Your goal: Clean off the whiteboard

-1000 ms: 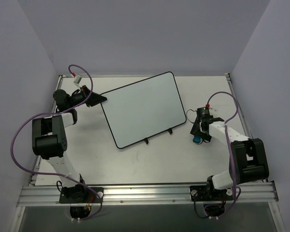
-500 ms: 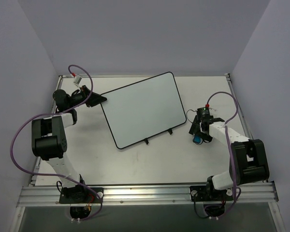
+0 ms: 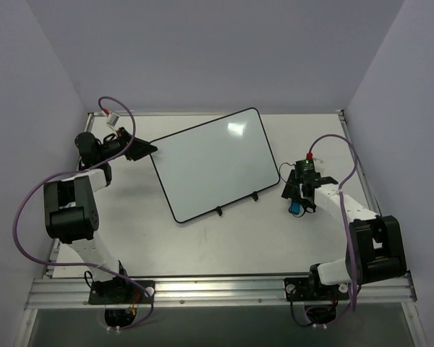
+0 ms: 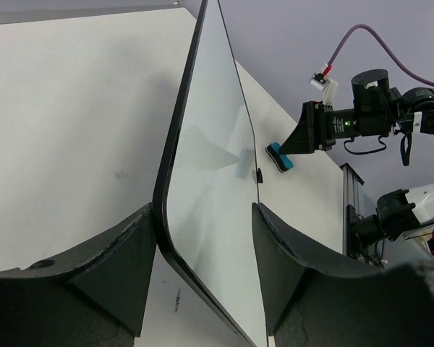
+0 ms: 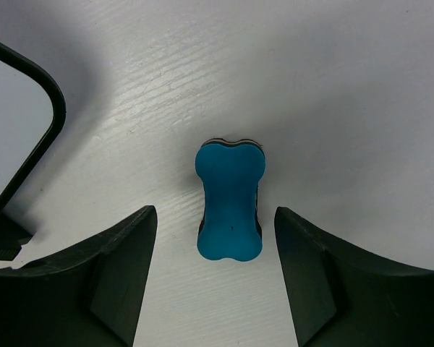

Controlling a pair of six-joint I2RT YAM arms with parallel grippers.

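Observation:
The whiteboard (image 3: pixel 210 163) lies slanted mid-table, blank white in a thin black frame, with two black clips on its near edge. My left gripper (image 3: pixel 146 150) is open at its left corner. In the left wrist view the jaws (image 4: pixel 202 210) straddle the board's corner (image 4: pixel 210 173), the left finger against the frame and the right finger over the face. My right gripper (image 3: pixel 296 196) is open above the blue eraser (image 3: pixel 295 208) on the table right of the board. In the right wrist view the eraser (image 5: pixel 229 201) lies between my open fingertips (image 5: pixel 213 213), untouched.
The board's right corner (image 5: pixel 14 137) and one clip (image 5: pixel 0 242) show left of the eraser. The eraser (image 4: pixel 279 157) also shows past the board in the left wrist view. Grey walls enclose the table on three sides, with a metal rail (image 3: pixel 217 289) at the near edge.
My left wrist has shifted slightly left and back at the board's corner, and a bright glare has appeared on the board's far right part. The right gripper stays over the eraser.

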